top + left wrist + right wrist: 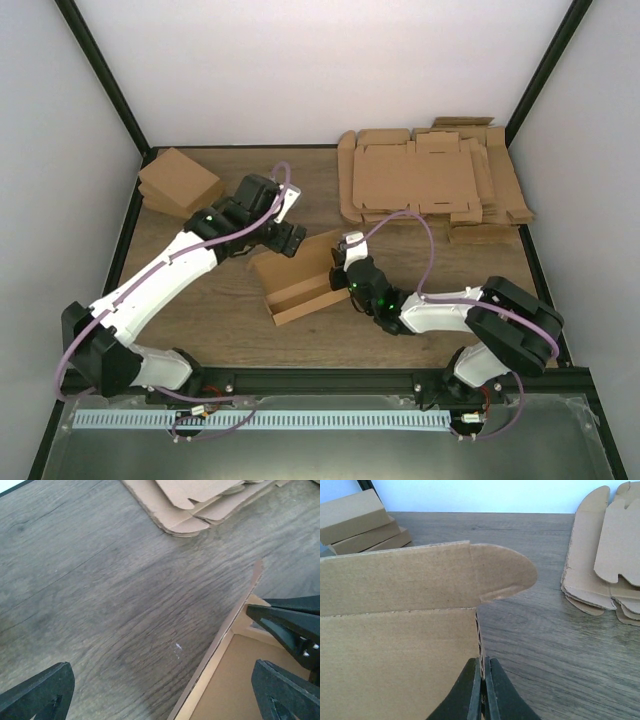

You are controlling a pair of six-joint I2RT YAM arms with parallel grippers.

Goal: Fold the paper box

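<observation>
The paper box (298,285) is a plain brown cardboard piece, partly folded, at the middle of the table with its walls raised and its lid flap standing up at the back. My right gripper (349,272) is shut on the box's right side wall; in the right wrist view the wall's edge (481,652) is pinched between the fingers (482,690). My left gripper (285,235) is open and empty, hovering above the box's back left edge (220,645), touching nothing.
A thick pile of flat tabbed cardboard sheets (430,180) lies at the back right. A pile of small folded boxes (178,182) sits at the back left. The black frame rail (330,382) runs along the near edge.
</observation>
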